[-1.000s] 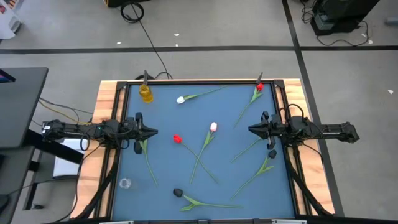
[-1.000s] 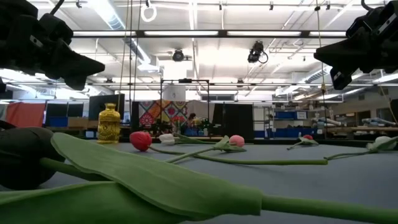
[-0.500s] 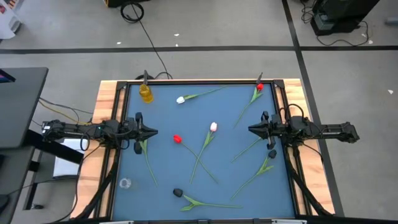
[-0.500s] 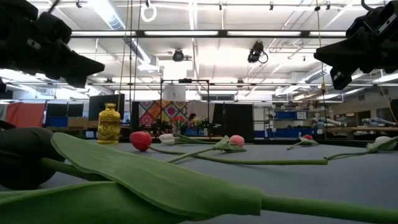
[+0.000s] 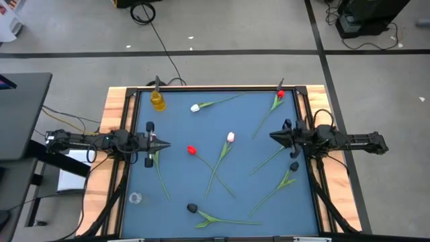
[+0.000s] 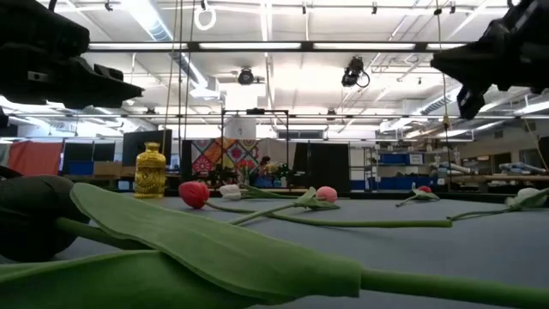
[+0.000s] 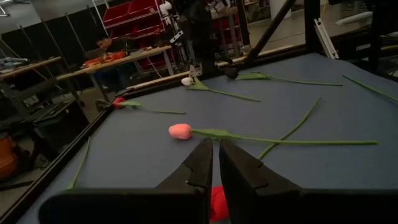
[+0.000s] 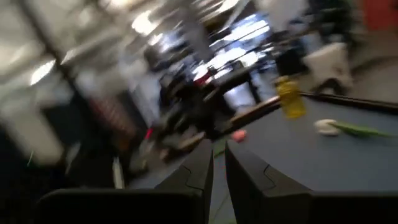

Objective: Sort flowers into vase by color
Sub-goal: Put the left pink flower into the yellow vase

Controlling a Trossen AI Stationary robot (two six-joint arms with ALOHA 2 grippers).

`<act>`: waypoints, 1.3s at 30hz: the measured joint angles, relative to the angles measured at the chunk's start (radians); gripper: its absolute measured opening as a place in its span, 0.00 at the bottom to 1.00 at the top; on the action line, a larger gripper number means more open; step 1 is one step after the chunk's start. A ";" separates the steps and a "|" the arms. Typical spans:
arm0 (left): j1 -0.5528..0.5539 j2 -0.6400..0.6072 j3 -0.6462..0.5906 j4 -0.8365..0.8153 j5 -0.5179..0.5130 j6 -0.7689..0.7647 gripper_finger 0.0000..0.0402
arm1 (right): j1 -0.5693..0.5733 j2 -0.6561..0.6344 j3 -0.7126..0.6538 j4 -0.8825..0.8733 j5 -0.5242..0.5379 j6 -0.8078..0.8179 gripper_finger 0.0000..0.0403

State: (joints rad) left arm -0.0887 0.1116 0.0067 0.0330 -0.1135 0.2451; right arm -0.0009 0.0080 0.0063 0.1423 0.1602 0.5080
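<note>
Several flowers lie flat on the blue table [image 5: 255,114]: a white one [image 5: 195,107], a red one [image 5: 280,95], a pink one [image 5: 230,138], a second red one [image 5: 191,150] and a black one [image 5: 192,208], all on long green stems. A yellow vase [image 5: 158,101] stands at the far left corner. A clear glass vase [image 5: 135,198] stands near left. My left gripper [image 5: 166,143] hangs shut above the table's left edge, pointing level at the middle. My right gripper [image 5: 272,138] hangs slightly open above the right edge, facing it. Both are clear of everything.
A black frame [image 5: 215,88] and a wooden border run round the table. More green stems and leaves [image 5: 285,180] lie at the near right, and one stem [image 5: 159,173] lies under the left arm. In the low view the black flower's head [image 6: 30,215] and leaf fill the foreground.
My left gripper has rolled about its own pointing line and kept its place. My right gripper has rolled a little too and tipped slightly upward. No flower has moved.
</note>
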 joint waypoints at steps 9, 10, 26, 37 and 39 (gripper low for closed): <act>0.000 0.000 0.000 0.023 -0.076 0.006 0.09 | 0.000 0.001 0.000 0.006 0.331 0.246 0.13; 0.000 0.000 0.000 0.023 -0.076 0.006 0.09 | 0.000 0.001 0.000 0.006 0.352 0.264 0.13; 0.006 0.012 0.000 0.125 -0.049 -0.305 0.09 | 0.000 0.210 0.006 -0.073 0.324 0.629 0.08; 0.007 0.034 0.000 0.172 -0.402 -1.176 0.09 | -0.029 0.435 0.006 -0.065 0.099 0.874 0.08; 0.007 0.034 0.000 0.217 -0.543 -1.248 0.09 | -0.042 0.477 0.007 -0.050 0.041 0.902 0.08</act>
State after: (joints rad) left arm -0.0812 0.1457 0.0067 0.2502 -0.6563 -1.0030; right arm -0.0425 0.4850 0.0132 0.0918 0.2012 1.4098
